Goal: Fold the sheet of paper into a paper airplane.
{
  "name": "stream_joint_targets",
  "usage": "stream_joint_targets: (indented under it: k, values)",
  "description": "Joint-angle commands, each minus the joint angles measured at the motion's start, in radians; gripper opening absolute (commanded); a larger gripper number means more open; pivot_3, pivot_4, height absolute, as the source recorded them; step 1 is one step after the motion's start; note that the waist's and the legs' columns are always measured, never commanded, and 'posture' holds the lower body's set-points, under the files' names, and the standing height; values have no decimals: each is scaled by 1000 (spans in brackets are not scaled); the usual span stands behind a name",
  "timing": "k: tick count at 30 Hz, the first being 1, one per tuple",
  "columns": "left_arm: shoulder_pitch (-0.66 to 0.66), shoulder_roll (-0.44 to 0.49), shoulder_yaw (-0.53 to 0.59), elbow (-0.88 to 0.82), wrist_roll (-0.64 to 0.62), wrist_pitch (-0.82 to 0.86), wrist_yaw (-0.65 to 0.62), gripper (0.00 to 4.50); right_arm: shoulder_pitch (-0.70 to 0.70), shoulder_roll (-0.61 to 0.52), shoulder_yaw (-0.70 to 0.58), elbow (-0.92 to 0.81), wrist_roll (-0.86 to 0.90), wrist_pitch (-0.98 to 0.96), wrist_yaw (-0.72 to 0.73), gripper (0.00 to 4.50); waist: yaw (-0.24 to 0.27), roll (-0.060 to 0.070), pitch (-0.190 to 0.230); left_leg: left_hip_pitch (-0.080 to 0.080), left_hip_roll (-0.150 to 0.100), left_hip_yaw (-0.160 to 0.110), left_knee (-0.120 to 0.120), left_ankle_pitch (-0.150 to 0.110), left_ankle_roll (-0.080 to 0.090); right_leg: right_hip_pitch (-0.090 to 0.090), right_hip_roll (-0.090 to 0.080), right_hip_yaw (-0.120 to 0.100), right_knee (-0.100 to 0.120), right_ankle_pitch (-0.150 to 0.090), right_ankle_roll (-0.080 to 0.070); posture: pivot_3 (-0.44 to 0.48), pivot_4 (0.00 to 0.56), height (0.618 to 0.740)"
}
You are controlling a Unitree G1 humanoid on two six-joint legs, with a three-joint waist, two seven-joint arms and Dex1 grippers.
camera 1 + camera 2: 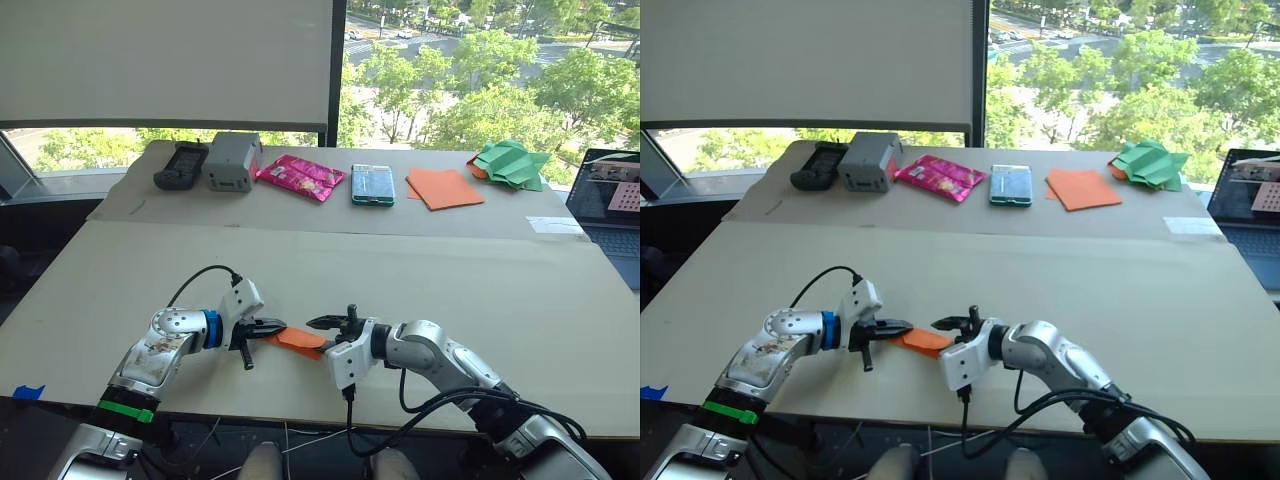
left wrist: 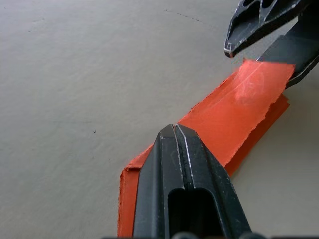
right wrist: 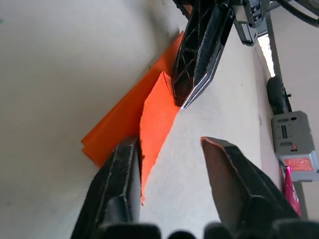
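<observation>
left hand (image 1: 278,327) pinching folded orange sheet of paper (image 1: 301,340), no legible writing

The paper (image 2: 234,112) is thin, matt orange with rough edges; the table (image 1: 400,270) looks like dull, smooth cardboard.

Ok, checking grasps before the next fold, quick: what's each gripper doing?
Left gripper: shut on the sheet of paper.
Right gripper: open, one finger against the paper's edge.
</observation>
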Motion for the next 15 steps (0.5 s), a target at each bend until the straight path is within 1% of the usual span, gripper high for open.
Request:
stream_joint_targets:
  k: [1,3,5,6,9,10,12,15]
  values:
    - [22,15,-35,10,45,5,0,0,33,-3,-57,-169,210,224,169,3362,2,0,0,0,0,0,0,0,0,0,0,0,0,0,0,0,150,702]
    - [31,16,-39,0,47,5,0,0,33,29,-93,-275,361,432,236,3362,4,0,0,0,0,0,0,0,1,0,0,0,0,0,0,0,150,702]
    - [38,16,-42,-11,48,6,0,0,20,65,-115,-334,456,592,257,3362,4,1,0,0,0,0,0,0,0,-1,0,0,0,0,0,0,150,702]
    - [40,16,-43,-14,48,7,0,0,12,77,-122,-348,479,643,257,3362,4,1,0,0,0,0,0,0,0,-1,0,0,0,0,0,0,150,702]
    - [45,14,-45,-34,46,16,-3,0,-59,168,-135,-307,489,883,179,2537,4,2,0,0,0,0,0,-1,-2,-2,0,0,0,0,0,0,150,702]
    - [46,14,-46,-39,45,19,-5,0,-76,193,-133,-295,494,935,163,2212,4,2,0,-1,0,0,0,-1,-2,-3,0,0,0,0,0,0,150,702]
    - [46,14,-45,-42,46,23,-3,0,-95,213,-112,-285,494,1011,145,1489,6,3,-1,-1,0,0,0,-1,-2,-3,0,0,0,0,0,0,150,702]
    - [50,17,-43,-52,43,29,0,0,-113,235,-82,-217,468,1069,97,468,13,3,-1,-2,0,0,0,-1,-2,-3,0,0,0,0,0,0,150,702]
